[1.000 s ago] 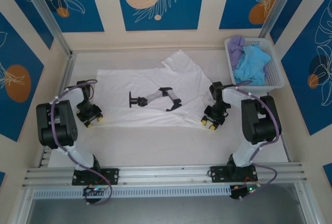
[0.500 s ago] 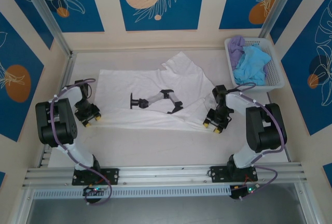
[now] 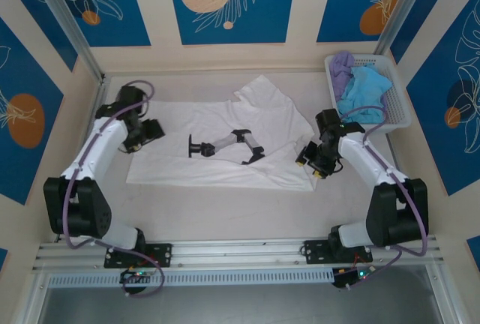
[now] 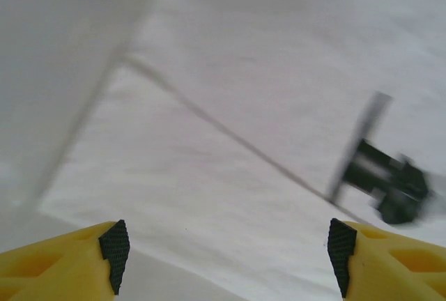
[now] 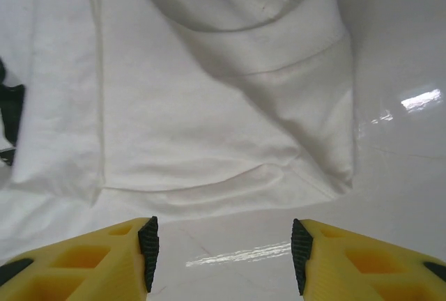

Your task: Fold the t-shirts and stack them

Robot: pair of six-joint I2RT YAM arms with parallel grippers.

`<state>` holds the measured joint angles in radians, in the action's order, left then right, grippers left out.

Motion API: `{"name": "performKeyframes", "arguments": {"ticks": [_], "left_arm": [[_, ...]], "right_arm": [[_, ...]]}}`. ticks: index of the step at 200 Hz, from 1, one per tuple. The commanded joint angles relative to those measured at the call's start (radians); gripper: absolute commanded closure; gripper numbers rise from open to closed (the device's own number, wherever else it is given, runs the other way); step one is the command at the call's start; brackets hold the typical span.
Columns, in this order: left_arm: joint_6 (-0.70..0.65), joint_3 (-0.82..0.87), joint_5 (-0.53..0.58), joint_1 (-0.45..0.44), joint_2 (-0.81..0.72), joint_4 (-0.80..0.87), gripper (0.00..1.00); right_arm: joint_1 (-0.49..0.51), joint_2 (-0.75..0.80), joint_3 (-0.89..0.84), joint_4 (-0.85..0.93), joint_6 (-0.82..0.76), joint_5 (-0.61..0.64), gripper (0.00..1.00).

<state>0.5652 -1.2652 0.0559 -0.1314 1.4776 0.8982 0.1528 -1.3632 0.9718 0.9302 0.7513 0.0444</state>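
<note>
A large white t-shirt (image 3: 225, 125) lies spread flat on the table, with a dark print (image 3: 223, 146) at its middle. My left gripper (image 3: 156, 130) hangs over the shirt's left edge; in the left wrist view it (image 4: 228, 259) is open, with white cloth (image 4: 230, 141) and the dark print (image 4: 387, 179) below. My right gripper (image 3: 307, 165) is at the shirt's lower right corner. Seen from the right wrist, it (image 5: 224, 253) is open over bare table just short of the folded sleeve and hem (image 5: 230, 106). A light blue t-shirt (image 3: 364, 93) and a lavender one (image 3: 343, 64) lie bunched in the basket.
The white lattice basket (image 3: 373, 125) stands at the back right corner, just behind the right arm. Metal frame posts (image 3: 71, 28) rise at the table's back corners. Bare table (image 3: 225, 208) stretches between the shirt's near hem and the arm bases.
Both grippers have opened wider and lifted off the shirt's near edge. The left one moved back to the shirt's upper left; the right one moved slightly back and right. The near hem lies about as straight as before.
</note>
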Motion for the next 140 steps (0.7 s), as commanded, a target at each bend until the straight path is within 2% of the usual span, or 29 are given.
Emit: {"name": "performKeyframes", "arguments": {"ticks": [1, 17, 34, 64, 103, 140], "left_arm": [[-0.071, -0.029, -0.107, -0.211, 0.024, -0.062, 0.24], [-0.136, -0.081, -0.141, -0.391, 0.098, -0.085, 0.24], [-0.168, -0.138, -0.199, -0.541, 0.188, -0.106, 0.25], [-0.119, -0.273, -0.224, -0.707, 0.362, -0.072, 0.26], [0.07, -0.371, -0.287, -0.757, 0.509, -0.059, 0.31], [0.172, -0.428, -0.319, -0.762, 0.59, -0.039, 0.32]], "right_arm": [[0.001, 0.09, 0.004, 0.014, 0.073, -0.049, 0.45], [0.01, 0.142, -0.012, 0.016, 0.106, -0.05, 0.46], [0.024, 0.184, -0.039, 0.042, 0.141, -0.032, 0.47], [0.043, 0.245, -0.125, 0.05, 0.163, -0.053, 0.48], [0.049, 0.268, -0.205, 0.049, 0.149, -0.065, 0.48], [0.052, 0.253, -0.249, 0.009, 0.131, -0.073, 0.48]]}}
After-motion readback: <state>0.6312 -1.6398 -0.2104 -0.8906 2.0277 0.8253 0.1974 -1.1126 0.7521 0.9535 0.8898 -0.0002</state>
